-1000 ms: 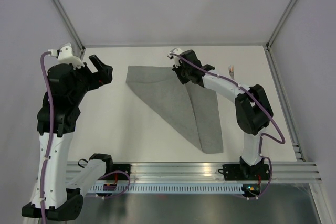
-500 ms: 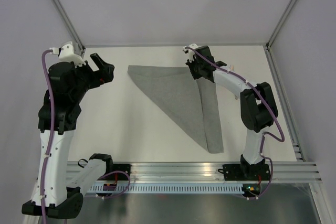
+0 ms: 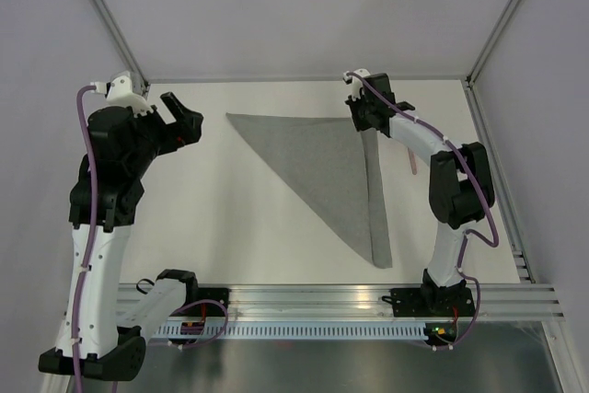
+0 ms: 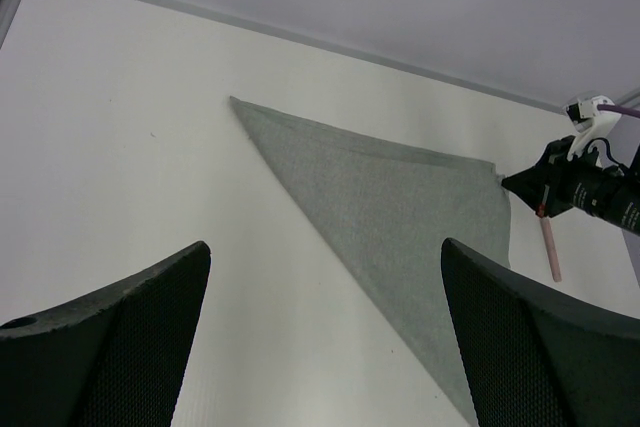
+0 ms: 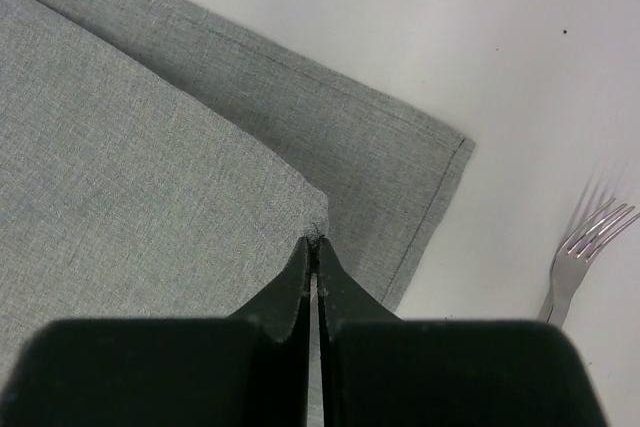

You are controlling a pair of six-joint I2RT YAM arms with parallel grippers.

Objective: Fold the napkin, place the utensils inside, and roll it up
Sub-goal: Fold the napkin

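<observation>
Right gripper (image 5: 313, 244) is pinched tight on the top layer's corner of the napkin (image 3: 322, 163), which I see folded into a triangle on the table (image 3: 230, 218). Just beside that corner lies a fork (image 5: 578, 252). Well apart on the other side, the left gripper (image 3: 181, 113) hangs with its fingers spread wide.

The napkin (image 3: 327, 167) lies folded as a triangle on the table (image 3: 239, 218), with corners at 10, 1 and 5 o'clock. The right gripper (image 3: 365, 122) pinches the upper layer's tip at the 1 o'clock corner. The fork (image 5: 575, 259) lies at 3 o'clock, just beside the napkin. The left gripper (image 3: 181, 115) hangs at 9 o'clock, well apart.
</observation>
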